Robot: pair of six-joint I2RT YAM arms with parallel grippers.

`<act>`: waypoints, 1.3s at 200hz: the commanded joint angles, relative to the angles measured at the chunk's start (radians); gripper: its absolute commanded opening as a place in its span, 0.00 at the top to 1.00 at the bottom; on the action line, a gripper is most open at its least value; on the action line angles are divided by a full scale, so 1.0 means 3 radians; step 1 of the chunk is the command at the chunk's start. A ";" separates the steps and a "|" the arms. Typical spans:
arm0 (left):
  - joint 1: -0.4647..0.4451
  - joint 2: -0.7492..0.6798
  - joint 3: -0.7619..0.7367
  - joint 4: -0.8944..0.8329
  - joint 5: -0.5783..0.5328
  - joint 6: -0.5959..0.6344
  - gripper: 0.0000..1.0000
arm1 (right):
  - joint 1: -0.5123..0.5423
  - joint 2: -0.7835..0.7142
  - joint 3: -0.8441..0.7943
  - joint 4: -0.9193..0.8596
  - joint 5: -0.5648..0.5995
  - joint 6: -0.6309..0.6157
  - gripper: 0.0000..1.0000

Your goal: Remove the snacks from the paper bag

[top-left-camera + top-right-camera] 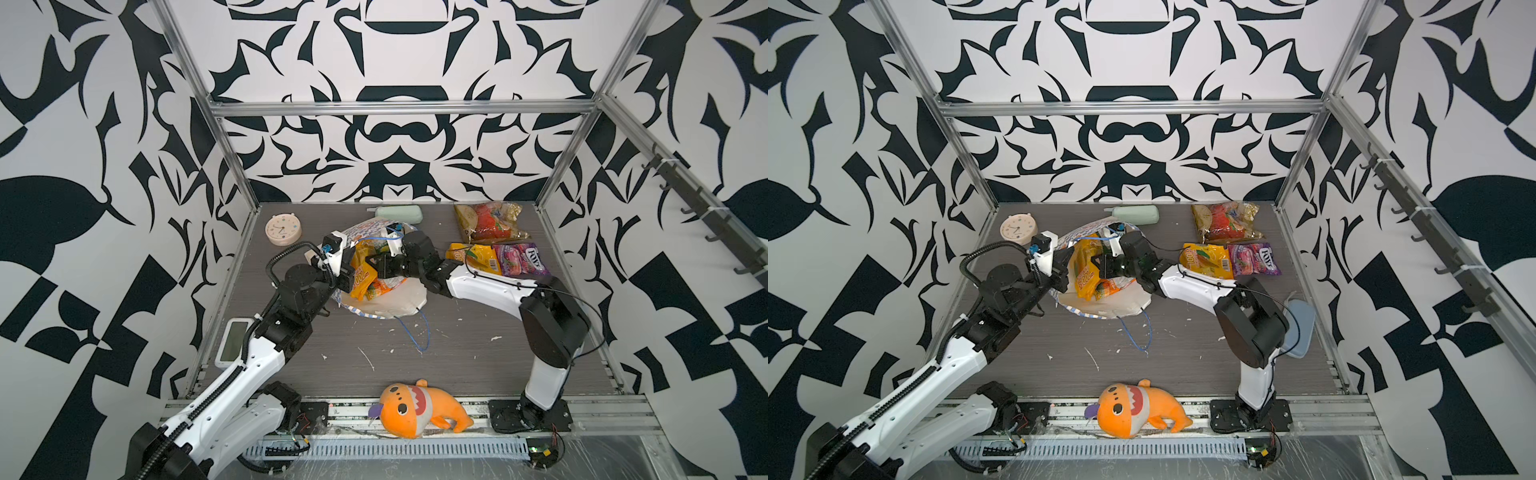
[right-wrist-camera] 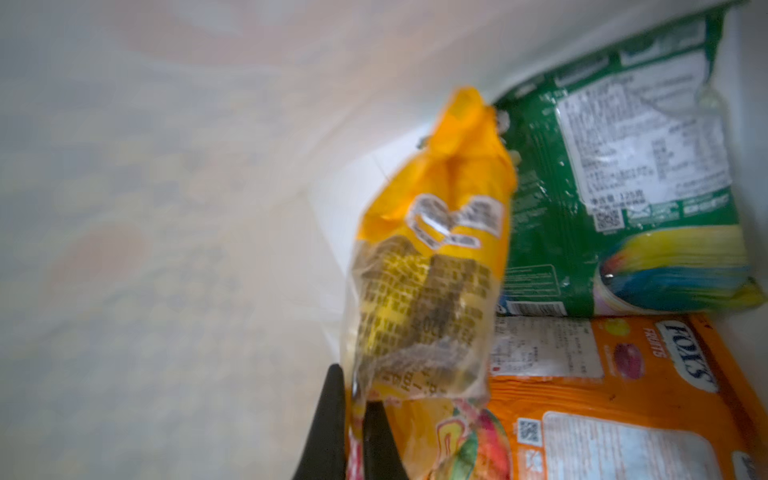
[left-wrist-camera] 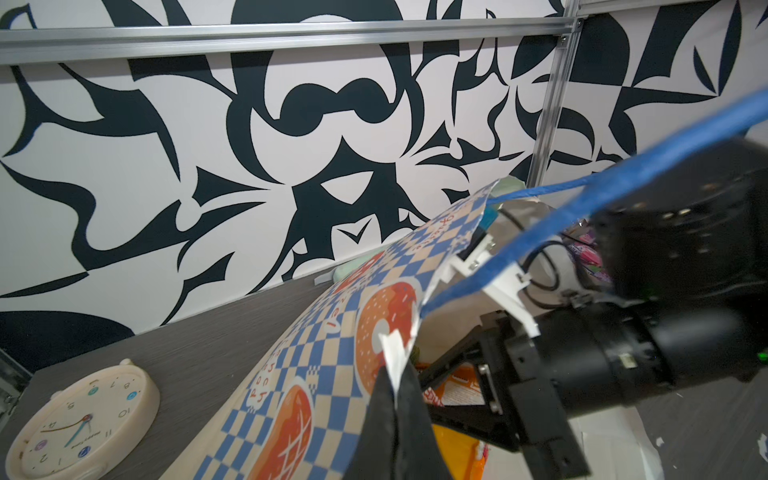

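Paper bag (image 1: 395, 300) on its side at mid-bench (image 1: 457, 353), mouth open toward the arms. Held up by the left gripper (image 3: 397, 399), clenched on the upper rim close to a blue cord handle (image 3: 540, 239), presumably to lift that wall so the mouth gapes and the bag cannot slide.

Entered by the right gripper (image 2: 353, 432), closed on the near edge of a yellow packet (image 2: 432, 266) that stands on edge against the white inner wall. Beside it inside: a green packet (image 2: 623, 187) and an orange Fox's packet (image 2: 623, 395), both lying flat.

Already out, grouped at the far right of the bench: a clear packet (image 1: 488, 222) of red-yellow sweets, a yellow-orange packet (image 1: 473, 257) and a purple Fox's packet (image 1: 521, 259). Set well apart from the bag, likely to leave its mouth free.

Roughly halfway, judging by three out and three seen inside. Next, probably: draw the yellow packet straight out without dragging its neighbours or tearing the rim.
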 commanded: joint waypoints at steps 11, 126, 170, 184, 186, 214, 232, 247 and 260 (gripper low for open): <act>-0.0013 0.0027 -0.0005 0.0076 -0.0068 0.0013 1.00 | -0.0055 -0.0411 -0.0098 0.0256 -0.0077 -0.0034 1.00; -0.0013 0.0089 0.0081 0.0014 -0.0060 -0.0017 1.00 | -0.0087 -0.0676 0.0239 -0.1512 0.0735 0.0170 0.60; -0.0013 0.0150 0.0091 0.0069 -0.0045 -0.0015 1.00 | 0.0012 -0.0781 -0.0131 -0.1511 0.0814 0.0591 0.42; -0.0013 0.0156 0.0108 0.0054 -0.0028 -0.0026 1.00 | 0.0050 -0.0751 -0.0159 -0.1497 0.0800 0.0706 0.42; -0.0013 0.0156 0.0107 0.0059 -0.0025 -0.0029 1.00 | 0.0055 -0.0747 -0.0157 -0.1489 0.0800 0.0722 0.42; -0.0013 0.0166 0.0107 0.0085 -0.0007 -0.0034 1.00 | 0.0142 -0.0566 -0.0021 -0.1612 0.0856 0.0886 0.41; -0.0013 0.0173 0.0121 0.0085 0.0015 -0.0038 1.00 | 0.0155 -0.0451 0.0020 -0.1689 0.0890 0.1076 0.40; -0.0013 0.0169 0.0115 0.0080 0.0011 -0.0039 1.00 | 0.0156 -0.0394 -0.0034 -0.1623 0.0894 0.1284 0.38; -0.0013 0.0162 0.0108 0.0079 0.0002 -0.0030 1.00 | 0.0180 -0.0373 -0.0112 -0.1466 0.0938 0.1396 0.26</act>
